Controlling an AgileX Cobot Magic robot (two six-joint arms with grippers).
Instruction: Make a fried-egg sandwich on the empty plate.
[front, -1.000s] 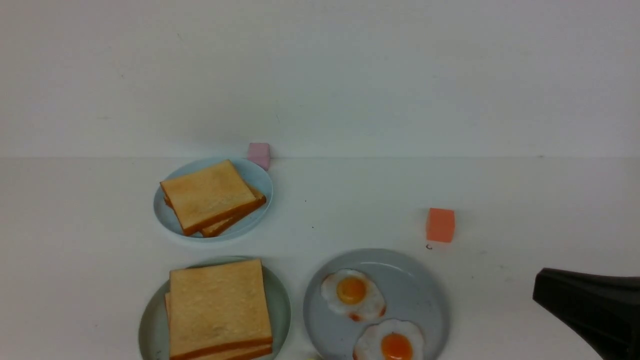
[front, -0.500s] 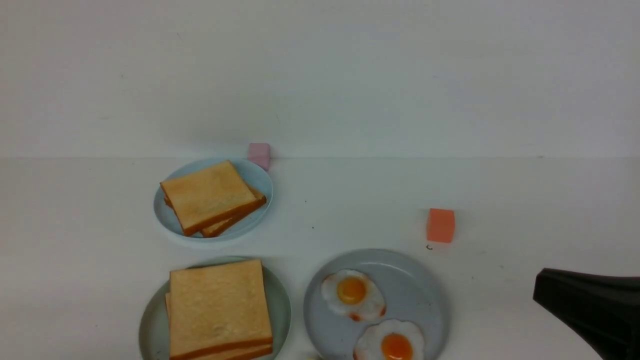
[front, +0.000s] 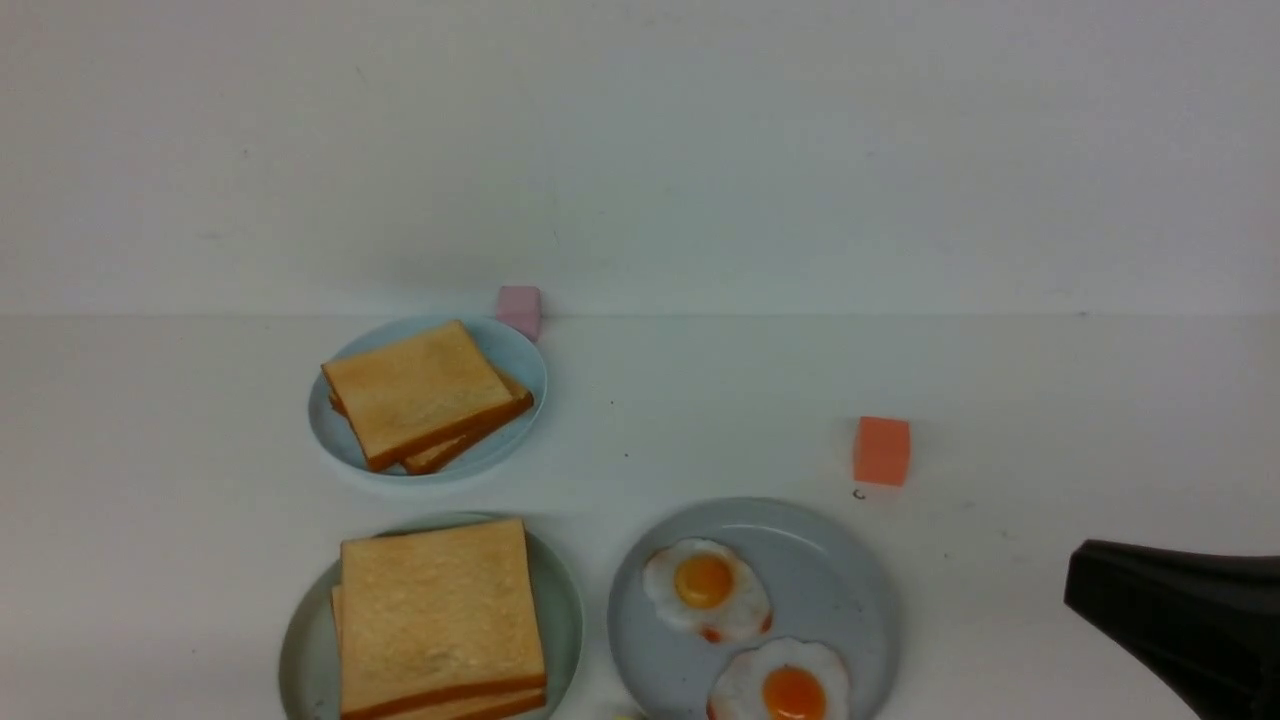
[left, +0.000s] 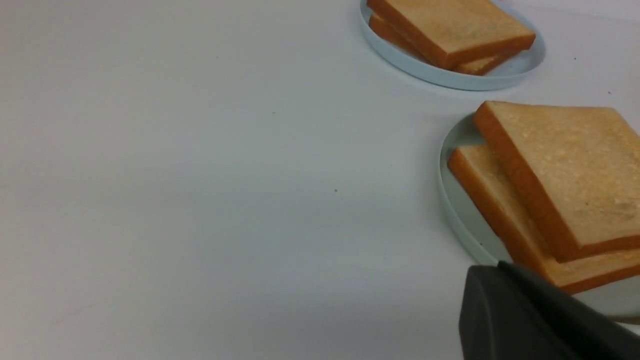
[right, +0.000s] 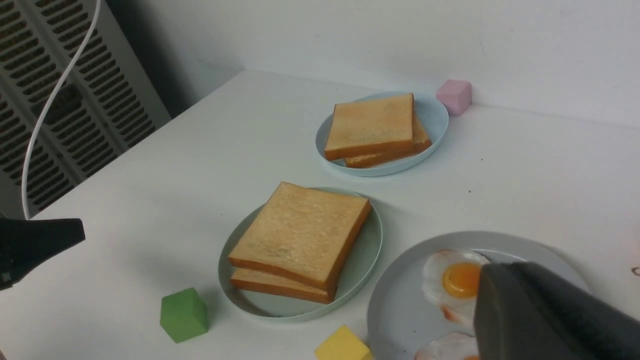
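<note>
Golden toast stack (front: 440, 615) on mint plate (front: 305, 640), egg seemingly hidden; left tool pressed together, right tool (front: 1180, 625) unclear.

The white table (front: 1000, 400) carries a mint-green plate (front: 560, 600), a grey plate (front: 840, 580) beside it, a light-blue plate (front: 525, 365) farther back, and pink (front: 519, 308), orange (front: 881, 450), green (right: 183, 314) and yellow (right: 343, 345) cubes.
</note>
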